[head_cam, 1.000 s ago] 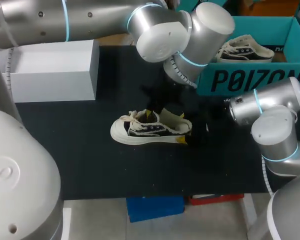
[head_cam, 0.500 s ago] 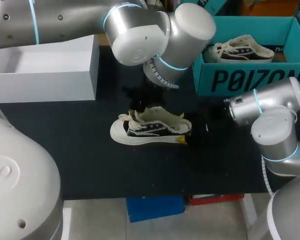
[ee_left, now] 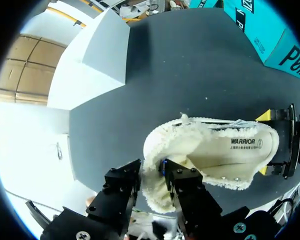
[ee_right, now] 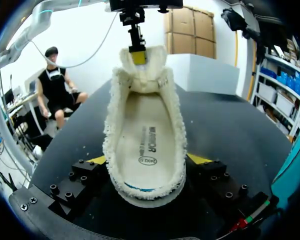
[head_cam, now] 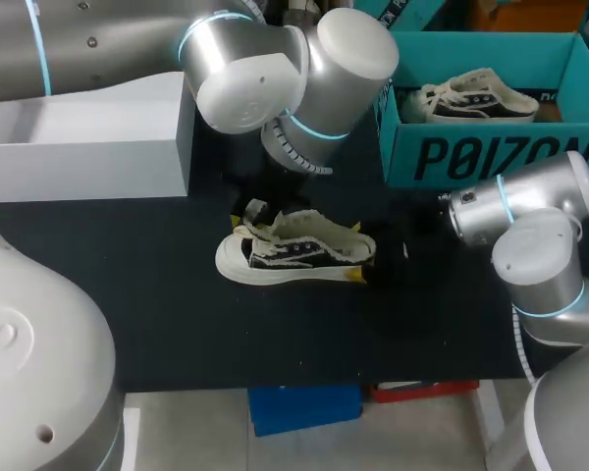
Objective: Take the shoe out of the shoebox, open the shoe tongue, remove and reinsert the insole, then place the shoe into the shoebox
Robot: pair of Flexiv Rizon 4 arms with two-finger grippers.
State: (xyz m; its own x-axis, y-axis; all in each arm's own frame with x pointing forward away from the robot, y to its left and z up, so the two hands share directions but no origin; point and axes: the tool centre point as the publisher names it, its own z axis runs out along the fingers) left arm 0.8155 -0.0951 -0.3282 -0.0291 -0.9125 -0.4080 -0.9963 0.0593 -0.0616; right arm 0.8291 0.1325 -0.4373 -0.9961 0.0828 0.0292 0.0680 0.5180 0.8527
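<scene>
A cream low shoe [head_cam: 294,251] with black side panels lies on the black table, toe to the left. Its fleecy insole [ee_right: 147,142] shows inside the open mouth. My right gripper [ee_right: 148,160] stands wide at the heel, both yellow tips pressed to the heel's sides. My left gripper [ee_left: 152,182] reaches in from above at the toe end. The shoe tongue [ee_right: 140,70] stands lifted between its fingers, which have opened a little. In the head view the left gripper [head_cam: 247,214] is half hidden under its own arm.
A teal shoebox [head_cam: 491,155] stands at the back right with a second shoe [head_cam: 476,98] in it. A white box [head_cam: 98,137] sits at the back left. The left arm's big joints hang over the table's middle back.
The left arm has swung to the left, drawing the tongue up and toward the toe. The shoe and the right arm have stayed in place.
</scene>
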